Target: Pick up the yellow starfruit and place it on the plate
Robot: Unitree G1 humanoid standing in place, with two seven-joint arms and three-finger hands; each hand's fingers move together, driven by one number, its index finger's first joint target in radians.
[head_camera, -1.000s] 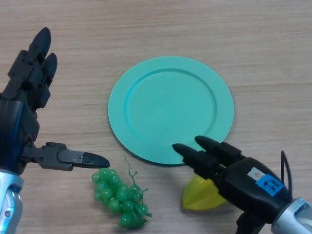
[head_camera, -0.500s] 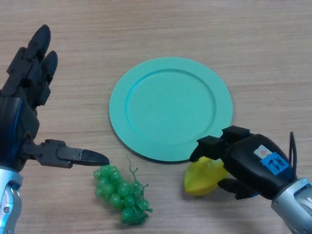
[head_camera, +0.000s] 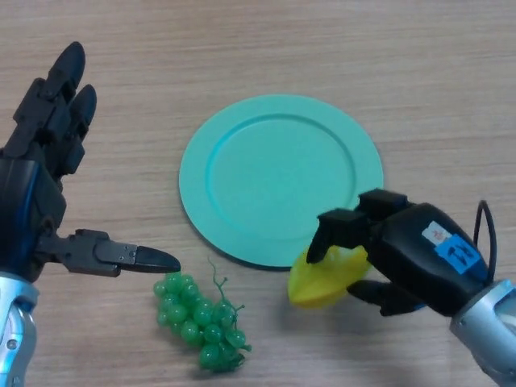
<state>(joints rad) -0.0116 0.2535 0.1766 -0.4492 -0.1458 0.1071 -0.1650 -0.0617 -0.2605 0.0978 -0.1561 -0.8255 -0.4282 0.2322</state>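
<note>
Your right hand (head_camera: 403, 250) is clamped on the starfruit (head_camera: 322, 278), overlapping the plate (head_camera: 242, 161) rim, ready to carry over; left hand (head_camera: 40, 185) idles splayed beside the grapes (head_camera: 197, 322)

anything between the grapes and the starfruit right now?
No. In the head view only bare wooden table separates the green grapes from the yellow starfruit, which the right hand is gripping at the plate's near edge.

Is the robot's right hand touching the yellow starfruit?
Touching. The head view shows the right hand with fingers curled over the starfruit.
</note>
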